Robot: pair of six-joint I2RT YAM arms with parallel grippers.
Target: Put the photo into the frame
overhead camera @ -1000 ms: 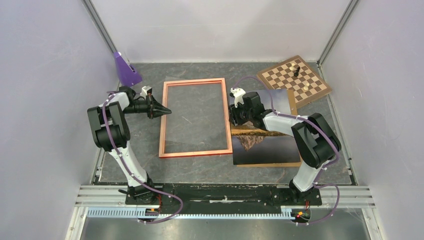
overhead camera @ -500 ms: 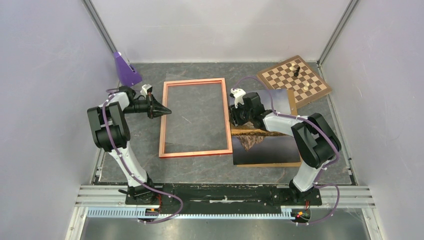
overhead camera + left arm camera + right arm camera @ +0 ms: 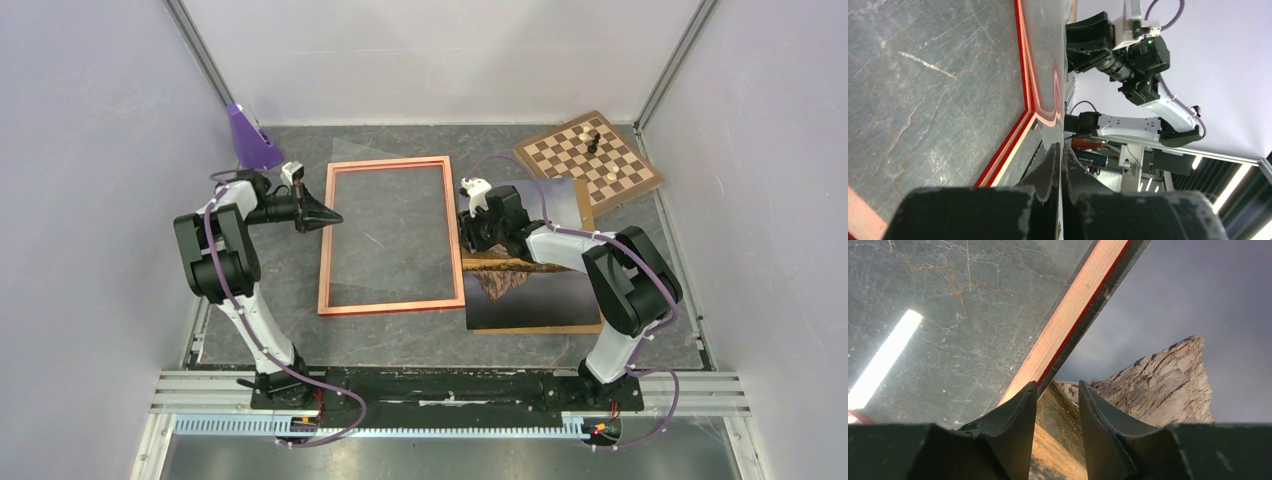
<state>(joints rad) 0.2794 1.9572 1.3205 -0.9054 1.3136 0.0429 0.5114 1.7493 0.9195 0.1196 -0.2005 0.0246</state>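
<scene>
Left end effector [image 3: 338, 216] is inching back, pinching tight on what looks like a clear pane [image 3: 1050, 75] at the frame [image 3: 391, 305], while the nearer right end effector [image 3: 1057, 387] is sitting half-spread on the photo [image 3: 535, 300] lying lengthwise just right of it.

**Top view.** The right arm [image 3: 560, 245] covers a band across the photo [image 3: 530, 300]. The brown board [image 3: 540, 329] beneath the photo shows only as narrow strips. The chess pieces [image 3: 593, 142] on the chessboard [image 3: 620, 170] are too small to identify. The clear pane [image 3: 345, 152] is almost invisible and its outline can be traced only in part.

**Left wrist view.** The picture's edges cut off the frame [image 3: 1023, 60].

**Right wrist view.** Only one long length of frame rail and a bit of another show, and the photo runs off the right and bottom edges.
</scene>
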